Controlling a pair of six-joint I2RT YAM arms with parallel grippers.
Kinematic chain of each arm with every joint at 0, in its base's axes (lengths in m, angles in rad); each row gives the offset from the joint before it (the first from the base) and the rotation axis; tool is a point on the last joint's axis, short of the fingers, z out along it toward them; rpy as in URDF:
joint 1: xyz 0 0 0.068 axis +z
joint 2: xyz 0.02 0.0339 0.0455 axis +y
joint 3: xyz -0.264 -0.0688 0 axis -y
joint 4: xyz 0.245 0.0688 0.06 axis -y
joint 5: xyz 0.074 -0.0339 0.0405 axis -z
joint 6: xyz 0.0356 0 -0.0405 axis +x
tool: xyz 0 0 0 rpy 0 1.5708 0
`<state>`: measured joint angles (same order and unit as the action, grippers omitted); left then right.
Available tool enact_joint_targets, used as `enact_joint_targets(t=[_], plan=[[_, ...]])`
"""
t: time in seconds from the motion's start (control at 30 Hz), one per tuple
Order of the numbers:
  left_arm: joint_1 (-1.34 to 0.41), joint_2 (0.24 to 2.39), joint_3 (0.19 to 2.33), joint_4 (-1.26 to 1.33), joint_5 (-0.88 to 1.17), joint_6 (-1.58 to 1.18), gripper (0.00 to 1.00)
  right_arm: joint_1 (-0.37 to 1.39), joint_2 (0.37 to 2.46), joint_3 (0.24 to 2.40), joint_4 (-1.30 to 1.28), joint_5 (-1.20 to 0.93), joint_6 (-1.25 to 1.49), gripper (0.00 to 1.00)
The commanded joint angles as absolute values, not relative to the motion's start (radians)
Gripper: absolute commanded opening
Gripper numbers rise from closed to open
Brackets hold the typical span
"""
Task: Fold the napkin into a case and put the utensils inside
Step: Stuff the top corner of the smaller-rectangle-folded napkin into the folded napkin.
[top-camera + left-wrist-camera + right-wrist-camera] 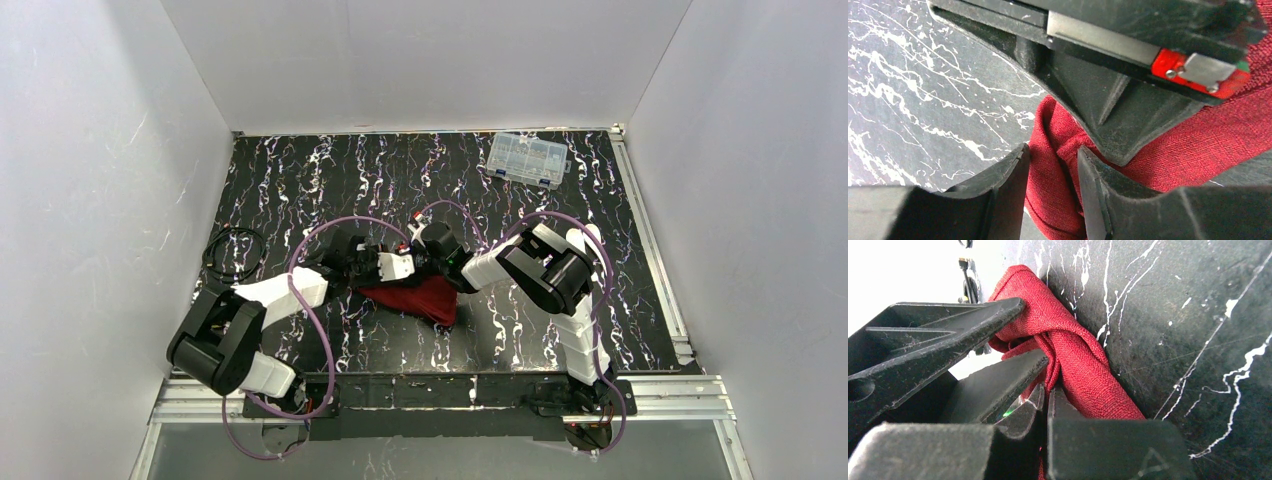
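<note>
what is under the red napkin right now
Only the black marbled table shows around the edges of the bunched napkin. The cloth's folds hide whatever lies beneath it; no utensils are visible in any view.

White/blk arms (285, 290) w/ purple cables (352, 219).

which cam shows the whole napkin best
Top external: the napkin shows nearly whole, a bunched red wedge. Left wrist shows only one fold close up; right wrist, only a twisted bunch close up.
</note>
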<state>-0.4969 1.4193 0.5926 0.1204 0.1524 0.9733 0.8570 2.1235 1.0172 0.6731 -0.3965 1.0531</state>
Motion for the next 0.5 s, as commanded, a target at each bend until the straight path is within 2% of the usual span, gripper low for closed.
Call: enact_joint_targets(t=[0.0,0.13,0.23,0.47], plan=[[-0.496,1.441,0.582,0.157,0.085,0.993,0.39,0.878,2.176,0.963,0.515,-0.394,1.023,0.01],[-0.492,1.443,0.59,0.166,0.068,0.988,0.39,0.878,2.175,0.957,0.523,-0.396,1.026,0.01],[-0.491,1.433,0.593,0.166,0.06,0.988,0.35,0.878,2.175,0.95,0.534,-0.397,1.03,0.01],[-0.489,1.398,0.594,0.137,0.065,0.946,0.08,0.878,2.174,0.962,0.538,-0.402,1.032,0.01]])
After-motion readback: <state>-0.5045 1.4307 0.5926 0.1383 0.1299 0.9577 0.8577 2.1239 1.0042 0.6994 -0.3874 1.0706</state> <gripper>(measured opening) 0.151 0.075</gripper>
